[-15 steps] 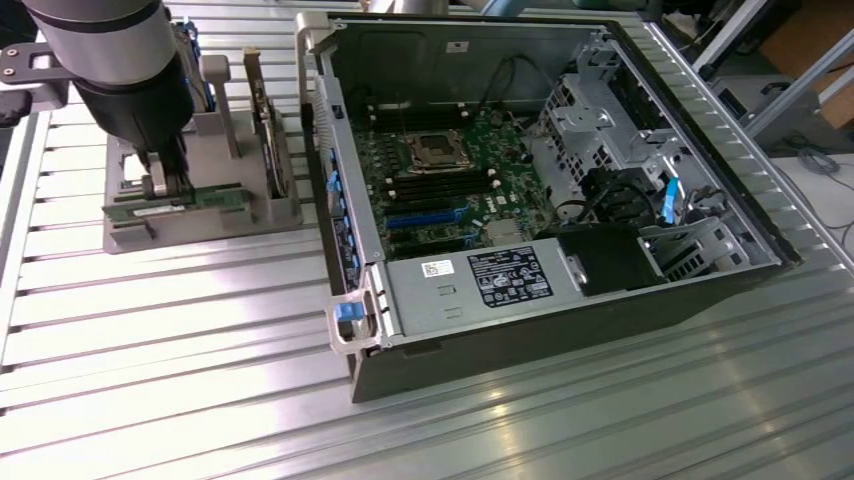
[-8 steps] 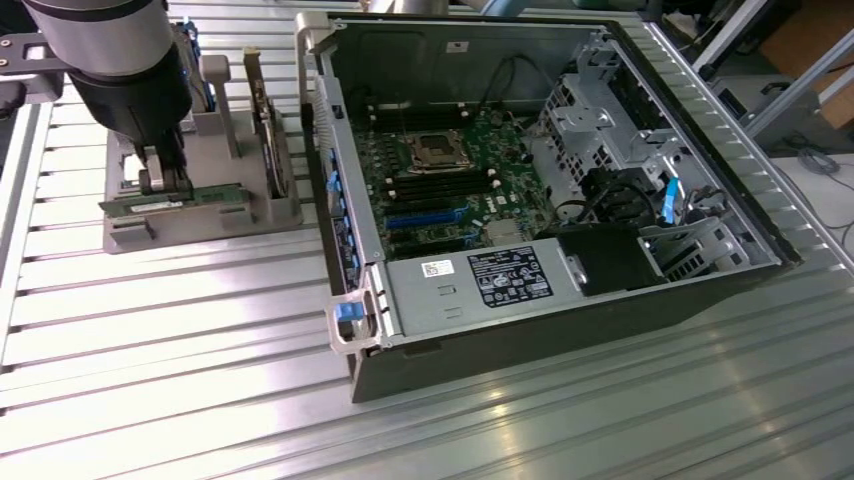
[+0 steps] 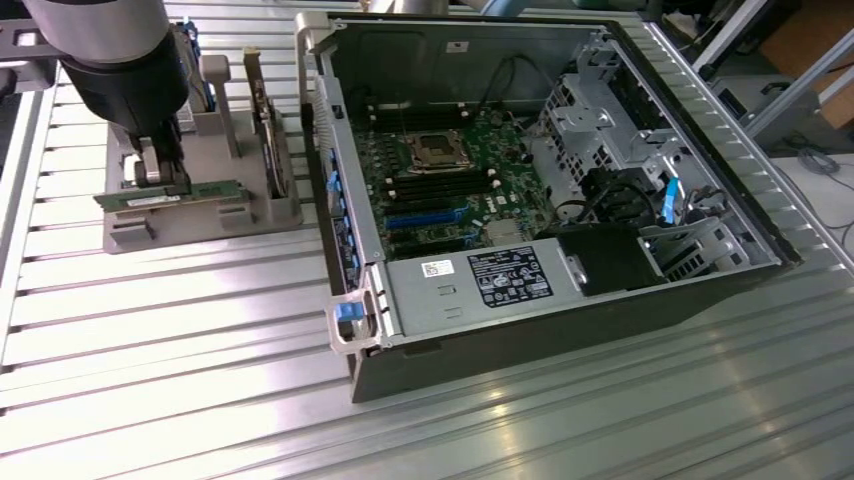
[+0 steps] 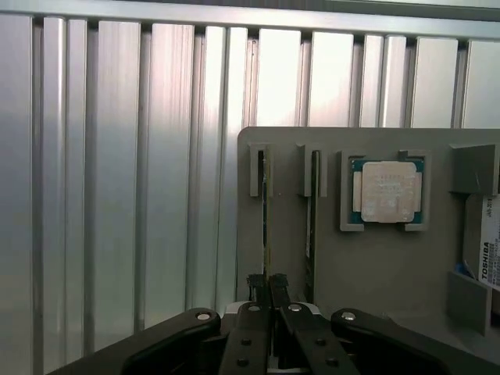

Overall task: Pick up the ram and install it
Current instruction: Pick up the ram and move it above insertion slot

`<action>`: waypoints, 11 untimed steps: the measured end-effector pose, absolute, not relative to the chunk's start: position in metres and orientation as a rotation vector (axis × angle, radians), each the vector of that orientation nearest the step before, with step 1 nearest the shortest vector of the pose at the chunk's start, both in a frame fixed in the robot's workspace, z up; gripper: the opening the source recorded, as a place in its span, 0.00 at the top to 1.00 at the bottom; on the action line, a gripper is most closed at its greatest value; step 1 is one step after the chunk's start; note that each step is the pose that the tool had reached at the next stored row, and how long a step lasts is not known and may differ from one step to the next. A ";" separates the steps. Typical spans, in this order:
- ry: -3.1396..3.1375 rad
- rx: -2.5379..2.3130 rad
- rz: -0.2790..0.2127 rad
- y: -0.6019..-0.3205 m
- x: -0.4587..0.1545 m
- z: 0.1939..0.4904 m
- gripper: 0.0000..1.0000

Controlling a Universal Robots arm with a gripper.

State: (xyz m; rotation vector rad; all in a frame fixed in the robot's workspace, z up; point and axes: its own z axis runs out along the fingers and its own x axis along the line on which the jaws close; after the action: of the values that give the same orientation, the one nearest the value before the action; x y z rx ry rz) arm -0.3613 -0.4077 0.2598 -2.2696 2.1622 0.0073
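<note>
**Exterior view.** The arm (image 3: 114,45) reaches down at the exterior view's left onto a grey holder (image 3: 254,215) that stands on a ribbed metal table (image 3: 200,380). The gripper (image 3: 167,180) is down at the holder, and its fingers (image 3: 150,165) are drawn together on the ram (image 3: 140,200). The ram is a green stick with a pale label. It is held on its long edge just above the holder's near slot and runs out to either side of the fingers. Just beside the holder, toward the exterior view's right, lies an open case (image 3: 534,340). Inside it are a green board (image 3: 454,180) with a socket (image 3: 434,150), a row of dark memory slots (image 3: 434,188) below the socket, and a supply box (image 3: 481,280) with a label.

**Wrist view.** The camera looks along the gripper (image 4: 266,283) onto the holder (image 4: 375,266) and the table (image 4: 117,195). The two fingertips (image 4: 256,285) are closed on the ram (image 4: 265,211), seen edge-on as a thin line that passes between them while lifted clear of its slot. A second stick (image 4: 312,219) stands in the neighbouring slot, parallel to the ram and apart from the fingers. Beyond it a square silver chip (image 4: 388,191) lies flat in its recess. At the holder's far side a drive (image 4: 491,250) with a white label is cut off by the frame edge.
</note>
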 end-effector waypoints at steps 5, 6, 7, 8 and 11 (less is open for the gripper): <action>2.162 -2.270 0.007 -0.408 -0.361 0.270 0.88; 2.162 -2.270 0.007 -0.408 -0.361 0.272 0.88; 2.162 -2.270 0.007 -0.408 -0.361 0.273 0.88; 2.162 -2.270 0.007 -0.408 -0.361 0.275 0.88; 2.162 -2.270 0.007 -0.408 -0.361 0.278 0.88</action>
State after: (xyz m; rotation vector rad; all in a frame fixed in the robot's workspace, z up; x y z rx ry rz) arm -0.3613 -0.4077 0.2782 -2.2696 2.1622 0.0073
